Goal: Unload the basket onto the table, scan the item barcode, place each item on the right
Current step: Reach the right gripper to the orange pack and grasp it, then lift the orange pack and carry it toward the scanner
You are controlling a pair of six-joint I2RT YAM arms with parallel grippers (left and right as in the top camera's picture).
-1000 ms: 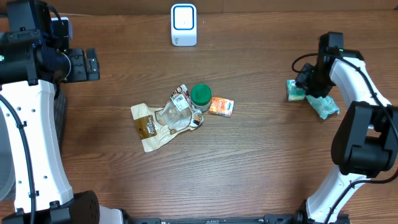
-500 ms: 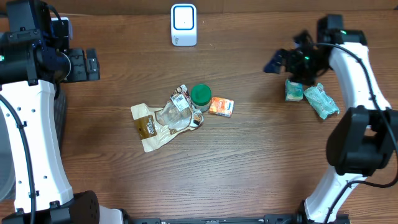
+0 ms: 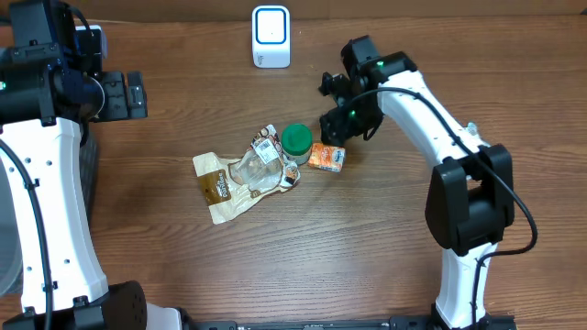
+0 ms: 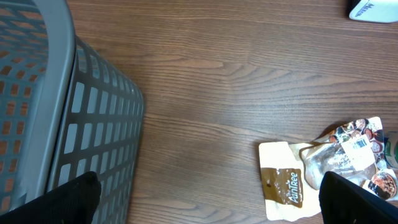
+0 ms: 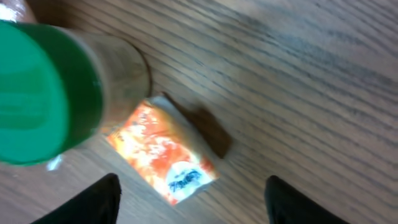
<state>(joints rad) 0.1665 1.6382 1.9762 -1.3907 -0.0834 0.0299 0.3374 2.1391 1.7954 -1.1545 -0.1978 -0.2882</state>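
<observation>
**Desk:** The right gripper (image 3: pixel 336 115): where does it stand, and is it carrying anything?

**Photographer:** Its fingers are parted and empty, hanging just above the orange packet (image 5: pixel 165 152) at the centre of the table (image 3: pixel 394 266). That packet lies flat, touching the green-lidded jar (image 3: pixel 295 139). The left gripper (image 4: pixel 214 208) is spread wide and idle at the far left, beside the grey basket (image 4: pixel 62 124).

**Desk:** What changed in the last second?

**Photographer:** The right arm swung across from the table's right edge, where it had been over some teal packets, to the middle pile. I read that as one item finished and the next being fetched. The orange packet looks like the pick, though nothing is gripped yet. The scanner (image 3: pixel 271 37) stands at the top edge, well apart from the pile.

**Desk:** Anything you can't make out?

**Photographer:** No barcode shows on the orange packet. The wrist view is blurred, and the dark mark on its pale end is unreadable. The teal packets are now largely behind the arm. The snack pouch (image 4: pixel 323 171) is cut off at the left wrist frame's edge.
</observation>
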